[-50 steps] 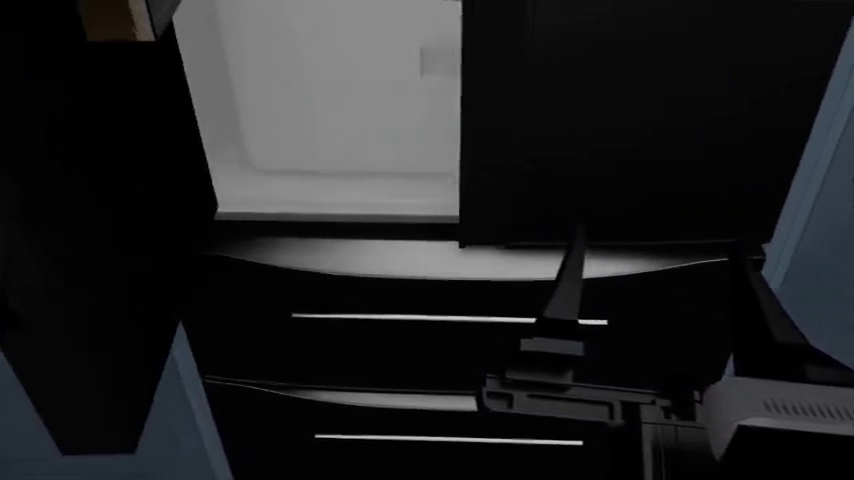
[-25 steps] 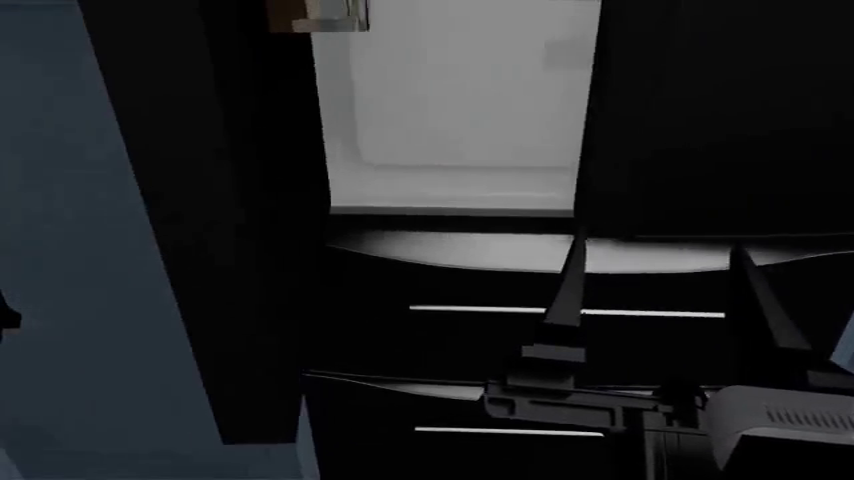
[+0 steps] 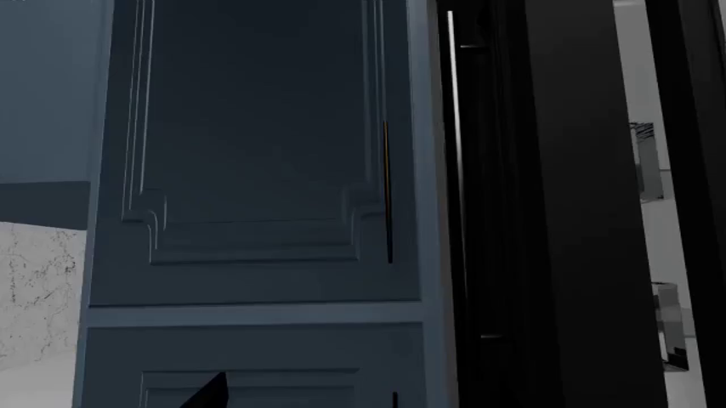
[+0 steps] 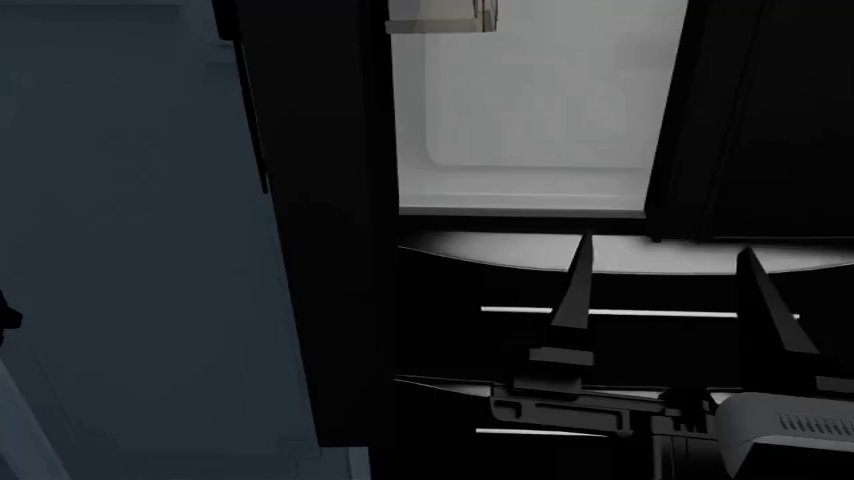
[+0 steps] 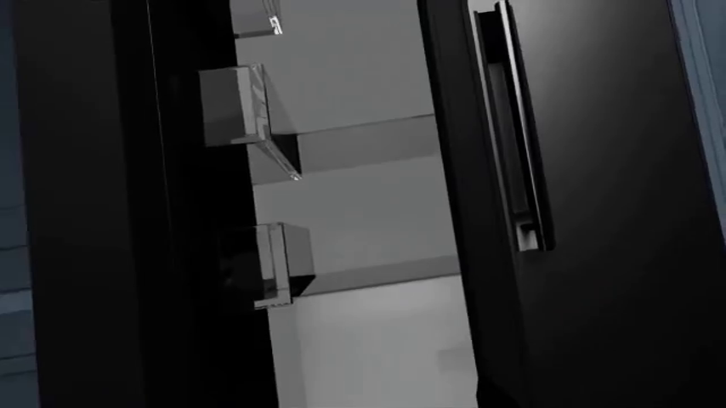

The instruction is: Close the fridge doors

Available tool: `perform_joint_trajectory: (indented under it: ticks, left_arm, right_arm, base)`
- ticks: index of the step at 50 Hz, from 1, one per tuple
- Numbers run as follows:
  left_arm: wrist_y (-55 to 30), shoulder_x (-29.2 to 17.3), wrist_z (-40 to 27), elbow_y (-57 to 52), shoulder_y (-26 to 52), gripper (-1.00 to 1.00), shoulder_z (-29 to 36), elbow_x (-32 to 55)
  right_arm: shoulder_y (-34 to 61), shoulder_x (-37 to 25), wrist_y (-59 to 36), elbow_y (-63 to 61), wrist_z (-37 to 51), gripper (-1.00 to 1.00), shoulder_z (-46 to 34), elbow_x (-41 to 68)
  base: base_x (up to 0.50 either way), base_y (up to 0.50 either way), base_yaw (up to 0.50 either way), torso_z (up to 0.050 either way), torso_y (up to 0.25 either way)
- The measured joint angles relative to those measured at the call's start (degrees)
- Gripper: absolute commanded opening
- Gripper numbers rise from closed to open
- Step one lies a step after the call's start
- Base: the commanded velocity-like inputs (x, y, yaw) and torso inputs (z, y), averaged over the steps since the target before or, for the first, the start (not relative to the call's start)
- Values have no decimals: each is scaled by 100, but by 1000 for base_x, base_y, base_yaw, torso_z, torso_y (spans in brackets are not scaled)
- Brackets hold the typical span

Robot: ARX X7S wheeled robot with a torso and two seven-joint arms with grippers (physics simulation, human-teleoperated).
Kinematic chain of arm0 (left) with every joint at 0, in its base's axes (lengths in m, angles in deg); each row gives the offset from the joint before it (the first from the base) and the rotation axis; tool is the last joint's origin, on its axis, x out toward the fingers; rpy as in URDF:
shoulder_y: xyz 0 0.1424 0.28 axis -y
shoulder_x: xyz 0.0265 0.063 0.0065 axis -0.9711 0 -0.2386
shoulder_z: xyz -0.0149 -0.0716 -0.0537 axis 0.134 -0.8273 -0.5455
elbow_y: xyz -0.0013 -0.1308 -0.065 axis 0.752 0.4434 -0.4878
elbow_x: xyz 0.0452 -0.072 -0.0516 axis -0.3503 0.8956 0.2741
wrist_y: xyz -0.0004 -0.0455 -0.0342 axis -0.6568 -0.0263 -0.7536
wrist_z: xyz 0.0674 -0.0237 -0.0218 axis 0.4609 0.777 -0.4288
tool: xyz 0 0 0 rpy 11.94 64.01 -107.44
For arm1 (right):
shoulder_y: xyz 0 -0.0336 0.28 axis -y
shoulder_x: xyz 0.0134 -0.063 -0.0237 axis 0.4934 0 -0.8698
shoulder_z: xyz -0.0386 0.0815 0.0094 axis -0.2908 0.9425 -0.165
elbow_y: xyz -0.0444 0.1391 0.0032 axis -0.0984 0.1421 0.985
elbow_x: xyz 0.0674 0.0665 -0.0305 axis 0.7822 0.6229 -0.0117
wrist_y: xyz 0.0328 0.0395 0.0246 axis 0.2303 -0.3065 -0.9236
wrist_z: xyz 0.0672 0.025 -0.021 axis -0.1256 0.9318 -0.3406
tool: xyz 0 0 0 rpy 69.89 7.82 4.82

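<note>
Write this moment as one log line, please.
task: close fridge doors | left door: open | right door: nearly shut | right gripper: open, before drawers | left gripper: unseen

Dim room, little light. Tall blue-grey cabinet panel with raised moulding (image 3: 255, 153) beside fridge, also at head view's left (image 4: 134, 250). Pale speckled stone wall patch (image 3: 40, 289) beside cabinet. Black drawers with horizontal silver bar handles (image 4: 607, 313) below.

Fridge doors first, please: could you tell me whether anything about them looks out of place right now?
Yes. The left fridge door stands open, swung out edge-on, exposing the white interior. The right fridge door looks nearly shut. Nothing appears spilled or damaged. The right gripper hangs open before the drawers.
</note>
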Motion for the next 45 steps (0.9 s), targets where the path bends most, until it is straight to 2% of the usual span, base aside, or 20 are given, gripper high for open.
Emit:
perform_joint_trajectory:
  ticks: [10,45]
  left_arm:
    - [21,-13,-21,-4,-11,100,14,-1]
    - [18,-53,-131,47,20,100,64,4]
  right_arm:
    - [-56,-3,26,21,-14,100,28,-53]
    - [-125,-23,-39,-1,-50,100,128,-153]
  base:
    - [38,0,0,0,0]
    - [316,0,0,0,0]
